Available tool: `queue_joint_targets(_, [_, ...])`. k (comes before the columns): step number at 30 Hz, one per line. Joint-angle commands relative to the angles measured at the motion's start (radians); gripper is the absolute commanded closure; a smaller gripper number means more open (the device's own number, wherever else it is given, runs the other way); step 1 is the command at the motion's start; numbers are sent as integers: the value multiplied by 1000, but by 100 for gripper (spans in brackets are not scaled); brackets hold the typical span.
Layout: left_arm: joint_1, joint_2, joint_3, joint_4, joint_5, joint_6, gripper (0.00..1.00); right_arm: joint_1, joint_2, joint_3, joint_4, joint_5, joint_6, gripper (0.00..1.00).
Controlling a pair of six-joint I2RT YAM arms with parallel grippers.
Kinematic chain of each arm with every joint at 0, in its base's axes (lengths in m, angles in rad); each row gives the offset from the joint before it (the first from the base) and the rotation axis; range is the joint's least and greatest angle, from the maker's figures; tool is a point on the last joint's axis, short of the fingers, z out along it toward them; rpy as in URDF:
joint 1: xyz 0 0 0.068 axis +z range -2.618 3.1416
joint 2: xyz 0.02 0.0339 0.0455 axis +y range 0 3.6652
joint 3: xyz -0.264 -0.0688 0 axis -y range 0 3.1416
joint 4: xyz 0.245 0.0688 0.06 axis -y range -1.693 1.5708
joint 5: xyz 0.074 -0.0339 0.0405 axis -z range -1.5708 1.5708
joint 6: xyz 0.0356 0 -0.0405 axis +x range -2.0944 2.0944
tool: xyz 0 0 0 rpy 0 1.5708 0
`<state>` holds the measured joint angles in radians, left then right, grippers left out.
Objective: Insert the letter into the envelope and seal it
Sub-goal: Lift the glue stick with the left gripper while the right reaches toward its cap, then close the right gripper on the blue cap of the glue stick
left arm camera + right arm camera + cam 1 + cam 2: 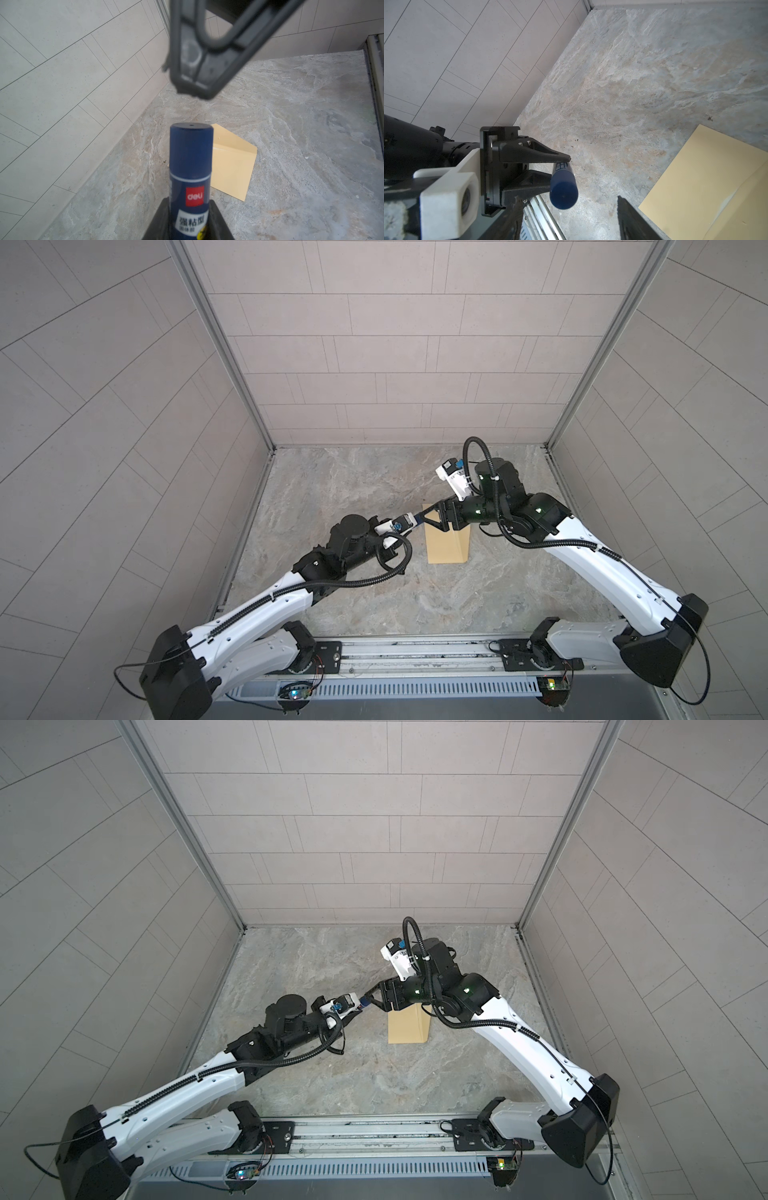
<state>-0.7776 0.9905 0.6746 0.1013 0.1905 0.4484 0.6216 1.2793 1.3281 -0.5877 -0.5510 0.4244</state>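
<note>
1. Left wrist view: the glue stick (190, 166) is cut off at the frame edge. Its red logo patch is readable, but the lower label is only partly readable. Beyond the cap, the right pincer's finger (197, 62) is a dark blur.
2. Both top views: the far end of the envelope (446, 547) (409, 1027) is hidden under the right arm.
3. Count: one envelope, one glue stick, two pincers.
4. Envelope: plain yellow-tan with no print. It lies flat near the middle of the marbled desk (374, 593). A crease crosses it near one end (232, 166). Cannot tell whether the flap is down.
5. Left pincer (189, 209): clamped on the blue body of the stick, with the capped end jutting out in the air.
6. Right pincer (424, 517): the fingers are spread, with the cap (563, 189) in front of the gap between them. No contact can be seen, and it grips nothing.
</note>
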Motion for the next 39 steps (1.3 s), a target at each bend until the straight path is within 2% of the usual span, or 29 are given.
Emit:
queue_joint_targets(1, [-5, -25, -12, 38, 12, 34, 100, 19, 16, 32, 3, 16, 1, 33])
queue_joint_targets(16, [-5, -27, -9, 36, 5, 35, 100, 63, 67, 51, -34, 51, -12, 53])
queue_joint_targets(29, [-6, -26, -8, 29, 9, 34, 100, 75, 88, 66, -46, 68, -18, 80])
queue_joint_targets(35, [-4, -12, 6, -22, 34, 45, 100, 74, 74, 88, -76, 103, -60, 86])
queue_joint_targets(39, [-5, 3, 23, -71, 68, 51, 100, 72, 67, 114, -117, 106, -130, 89])
